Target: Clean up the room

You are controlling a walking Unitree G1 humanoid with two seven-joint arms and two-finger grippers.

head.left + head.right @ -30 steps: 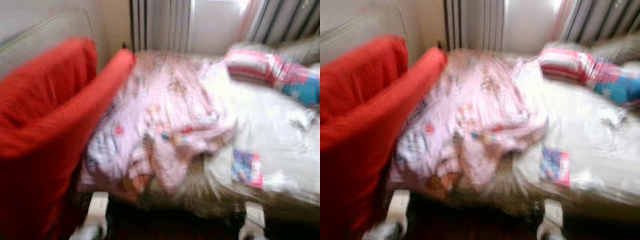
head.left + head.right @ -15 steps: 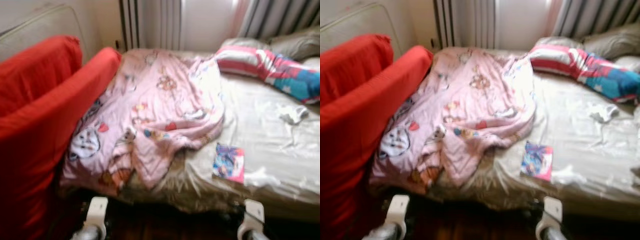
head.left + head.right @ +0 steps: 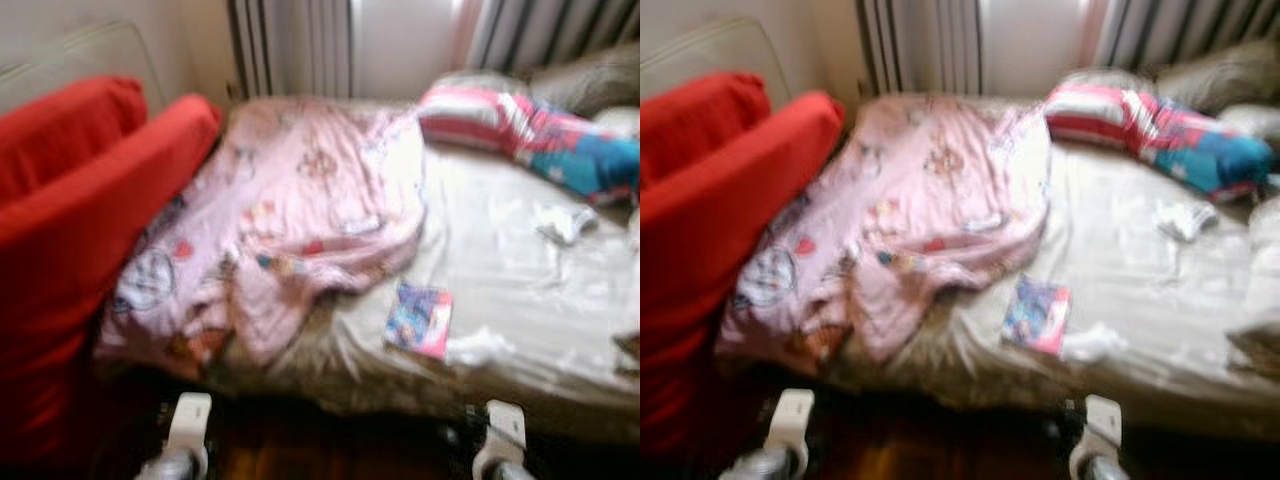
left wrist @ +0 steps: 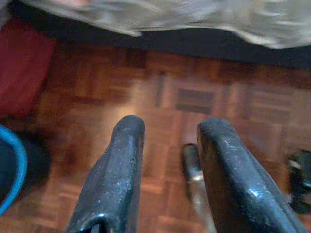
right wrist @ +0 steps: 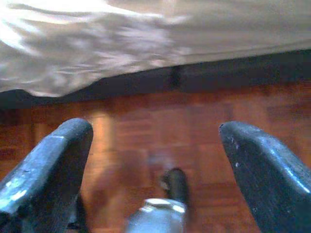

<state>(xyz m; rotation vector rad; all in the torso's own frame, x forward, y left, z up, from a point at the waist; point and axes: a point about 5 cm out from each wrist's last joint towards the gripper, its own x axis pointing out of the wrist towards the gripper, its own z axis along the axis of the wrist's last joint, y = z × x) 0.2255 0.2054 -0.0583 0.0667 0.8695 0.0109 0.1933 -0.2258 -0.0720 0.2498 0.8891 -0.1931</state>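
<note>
Bed (image 3: 520, 300) with a beige wrinkled sheet is filling the centre and right of the head views. Pink printed blanket (image 3: 290, 220) is lying crumpled across the left half of the bed, long axis running from the upper centre down to the lower left, its lower edge hanging over the mattress front. Small colourful book (image 3: 418, 320) is lying flat on the sheet just beside the blanket's lower right edge, near the front of the bed, long axis tilting slightly toward the upper right. Striped red, white and blue pillow (image 3: 520, 130) is sitting at the upper right; a small white crumpled cloth (image 3: 562, 222) is lying below it. Red soft armchair (image 3: 80, 230) is taking the left side, touching the blanket.

Left gripper (image 4: 167, 131) is hanging over brown parquet floor (image 4: 194, 97), fingers (image 4: 124, 165) spread moderately, grasping nothing; this view is adding a blue-rimmed dark object (image 4: 12, 165) at its left edge. Right gripper (image 5: 155, 133) is hanging over the same parquet under the sheet's overhang, fingers (image 5: 53, 160) released wide.
</note>
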